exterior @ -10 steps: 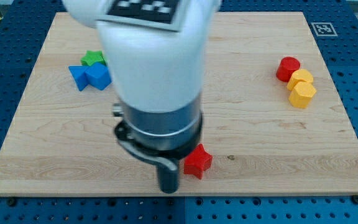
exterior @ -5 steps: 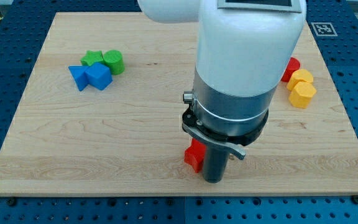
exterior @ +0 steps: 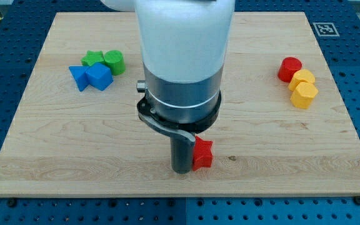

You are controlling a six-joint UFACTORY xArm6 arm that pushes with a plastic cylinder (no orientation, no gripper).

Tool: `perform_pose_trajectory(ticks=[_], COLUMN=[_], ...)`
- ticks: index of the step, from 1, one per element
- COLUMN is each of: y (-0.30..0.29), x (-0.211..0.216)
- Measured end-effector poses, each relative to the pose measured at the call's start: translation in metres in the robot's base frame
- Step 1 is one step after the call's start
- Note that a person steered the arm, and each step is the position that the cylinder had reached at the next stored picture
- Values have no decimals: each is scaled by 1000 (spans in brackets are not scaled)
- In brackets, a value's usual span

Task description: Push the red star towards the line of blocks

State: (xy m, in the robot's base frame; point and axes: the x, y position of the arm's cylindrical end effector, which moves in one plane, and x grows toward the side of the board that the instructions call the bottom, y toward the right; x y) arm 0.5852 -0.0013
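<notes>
Red star (exterior: 202, 154) touches my tip (exterior: 182, 171), on its right. Far right: red cylinder (exterior: 289, 69), two yellow blocks (exterior: 304, 86). Upper left: green (exterior: 105, 60) and blue blocks (exterior: 90, 77). No fingers fitted.

Red star (exterior: 203, 154) lies flat near the board's bottom edge, partly hidden on its left. The line I see: red cylinder (exterior: 289, 69), two yellow blocks (exterior: 304, 78) (exterior: 304, 94), upper right.

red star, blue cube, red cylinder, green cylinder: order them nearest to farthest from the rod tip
1. red star, touching my tip on its right.
2. green cylinder and blue cube, upper left: too close to call.
3. red cylinder, upper right.
</notes>
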Motion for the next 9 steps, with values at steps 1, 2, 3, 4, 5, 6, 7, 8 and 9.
perform_pose_trajectory(ticks=[1, 2, 3, 4, 5, 6, 7, 8, 9], y=[13, 15, 16, 33, 54, 82, 102, 116, 130], x=[0, -5, -18, -20, -20, -20, -21, -29, -40])
